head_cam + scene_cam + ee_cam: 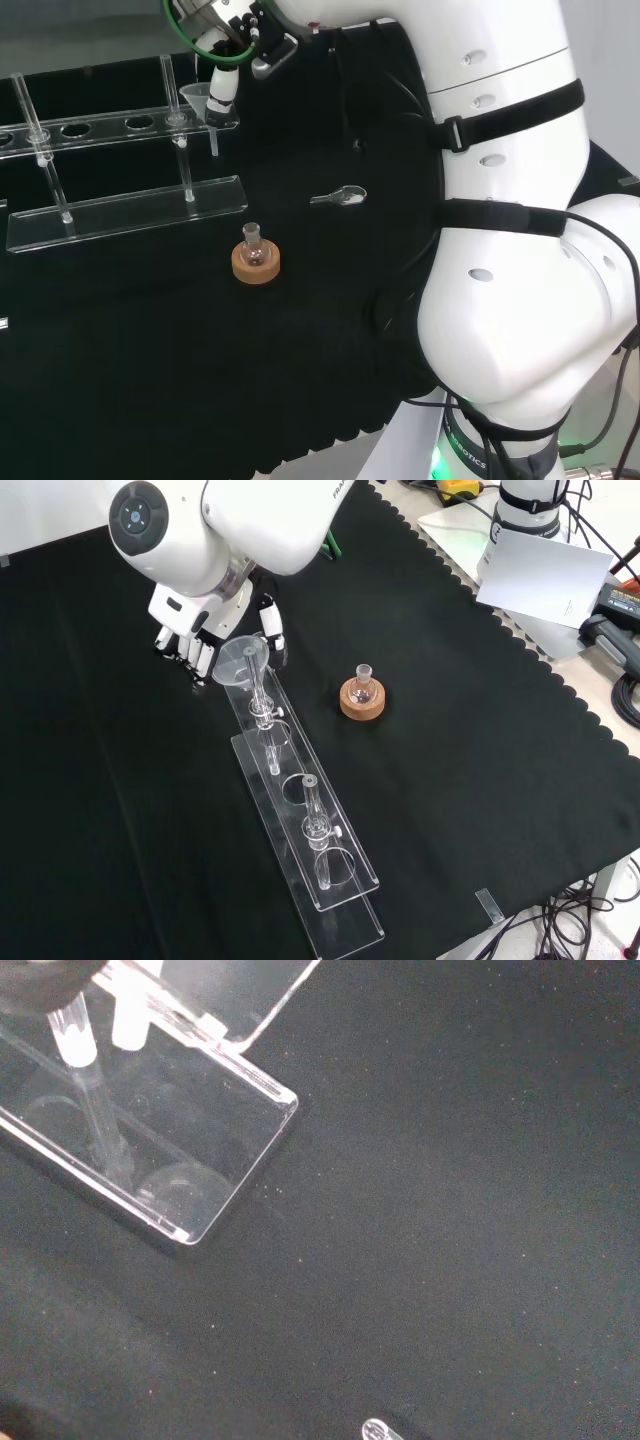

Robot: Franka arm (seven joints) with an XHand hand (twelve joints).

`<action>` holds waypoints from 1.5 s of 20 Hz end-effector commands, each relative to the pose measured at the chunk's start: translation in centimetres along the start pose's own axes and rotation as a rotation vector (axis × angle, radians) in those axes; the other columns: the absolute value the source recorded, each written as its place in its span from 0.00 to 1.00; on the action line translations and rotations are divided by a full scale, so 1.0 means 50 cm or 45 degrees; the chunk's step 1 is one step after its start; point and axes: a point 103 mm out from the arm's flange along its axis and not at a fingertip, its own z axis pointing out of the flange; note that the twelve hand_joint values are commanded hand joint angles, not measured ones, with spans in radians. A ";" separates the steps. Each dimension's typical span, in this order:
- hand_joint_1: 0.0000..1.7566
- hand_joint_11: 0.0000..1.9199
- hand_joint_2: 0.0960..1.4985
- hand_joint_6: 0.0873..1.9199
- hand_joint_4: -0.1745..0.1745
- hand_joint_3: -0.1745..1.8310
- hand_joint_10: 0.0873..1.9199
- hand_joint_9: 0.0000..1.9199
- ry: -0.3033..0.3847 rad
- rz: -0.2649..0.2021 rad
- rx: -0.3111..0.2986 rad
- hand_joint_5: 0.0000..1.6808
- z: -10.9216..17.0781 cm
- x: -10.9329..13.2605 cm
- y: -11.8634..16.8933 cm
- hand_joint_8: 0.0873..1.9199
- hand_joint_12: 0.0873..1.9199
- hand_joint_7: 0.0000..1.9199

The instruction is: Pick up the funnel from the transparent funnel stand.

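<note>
Funnel (241, 661) sits in the end hole of the transparent funnel stand (330, 880), upper left of the front view. My hand (195, 645) is right against its cone, fingers curled toward it; whether they already pinch it, I cannot tell. It looks light, slick and breakable, so I'd take it by the cone rim and lift straight up.

Black cloth (480, 730) with a scalloped edge covers the bench. In the front view, cables (560, 920) lie near right and a white sheet (545, 575) far right.
</note>
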 end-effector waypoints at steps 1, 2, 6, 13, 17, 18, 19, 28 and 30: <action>0.39 0.02 0.39 0.00 0.44 0.25 0.22 0.37 0.050 0.029 -0.061 0.37 -0.006 -0.006 -0.005 0.27 0.79 0.39; 0.39 0.03 0.38 0.00 0.43 0.27 0.22 0.38 0.062 0.033 -0.070 0.37 -0.007 -0.006 -0.006 0.27 0.78 0.40; 0.41 0.06 0.36 0.00 0.40 0.31 0.21 0.42 0.103 0.043 -0.112 0.40 -0.006 -0.005 -0.013 0.27 0.77 0.43; 0.44 0.19 0.34 0.04 0.38 0.35 0.18 0.47 0.159 0.045 -0.155 0.40 0.000 -0.001 -0.021 0.28 0.69 0.45; 0.45 0.22 0.33 0.07 0.36 0.36 0.17 0.49 0.177 0.050 -0.194 0.40 -0.007 0.000 -0.031 0.28 0.67 0.47; 0.46 0.23 0.33 0.08 0.36 0.37 0.17 0.49 0.176 0.049 -0.201 0.39 -0.009 0.000 -0.034 0.28 0.66 0.47; 0.46 0.24 0.32 0.10 0.36 0.37 0.17 0.50 0.180 0.051 -0.216 0.39 -0.012 0.001 -0.038 0.28 0.66 0.47; 0.48 0.31 0.30 0.24 0.32 0.40 0.16 0.52 0.185 0.059 -0.315 0.34 -0.039 0.002 -0.071 0.30 0.61 0.48; 0.48 0.33 0.30 0.25 0.31 0.41 0.16 0.53 0.182 0.058 -0.332 0.34 -0.044 0.003 -0.077 0.30 0.61 0.48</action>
